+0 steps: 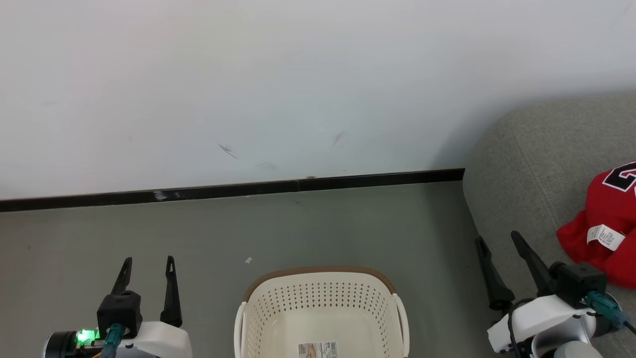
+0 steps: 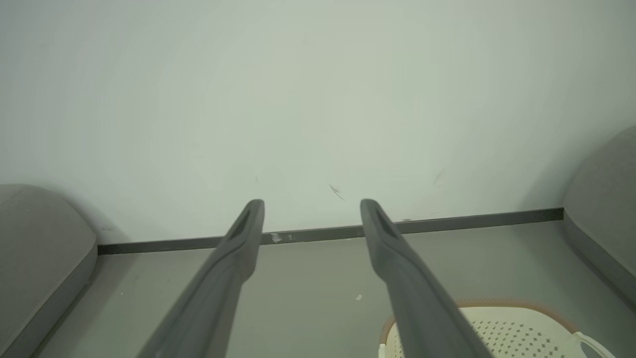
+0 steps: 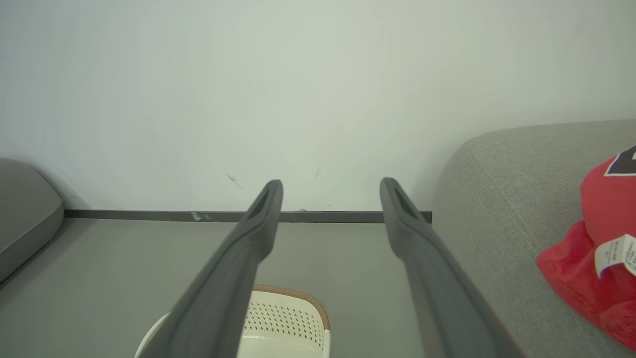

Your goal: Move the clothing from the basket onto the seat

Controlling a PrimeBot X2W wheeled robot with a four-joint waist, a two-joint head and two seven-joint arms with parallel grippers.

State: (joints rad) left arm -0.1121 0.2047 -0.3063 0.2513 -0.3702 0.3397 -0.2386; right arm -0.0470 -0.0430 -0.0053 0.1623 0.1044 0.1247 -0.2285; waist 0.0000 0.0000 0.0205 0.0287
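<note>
The pale wall (image 1: 298, 74) and the grey floor (image 1: 298, 228) take up most of the head view, joined by a dark baseboard (image 1: 298, 186). The seat (image 1: 536, 159) rises at the right, and the picture's right edge cuts it off, so only its rounded left end can be seen. The left wrist view adds a second grey cushion (image 2: 39, 238) at the far left of the room.

The basket (image 1: 318, 271) stands on the floor between the two arms. Its near half is cut off by the bottom edge, and the part of its bottom in view carries a printed label (image 1: 318, 349) too small to read. In the right wrist view a finger (image 3: 238, 268) hides part of its rim.

The clothing (image 1: 603, 209) lies bunched on the seat, just right of the right pincer (image 1: 497, 236) and apart from it. The number on it runs off the frame, and its white tag (image 1: 605, 236) cannot be read. The right pincer's fingers are spread wide and grip nothing. The left pincer (image 1: 149, 259), left of the basket and well away from the clothing, is spread the same way.
</note>
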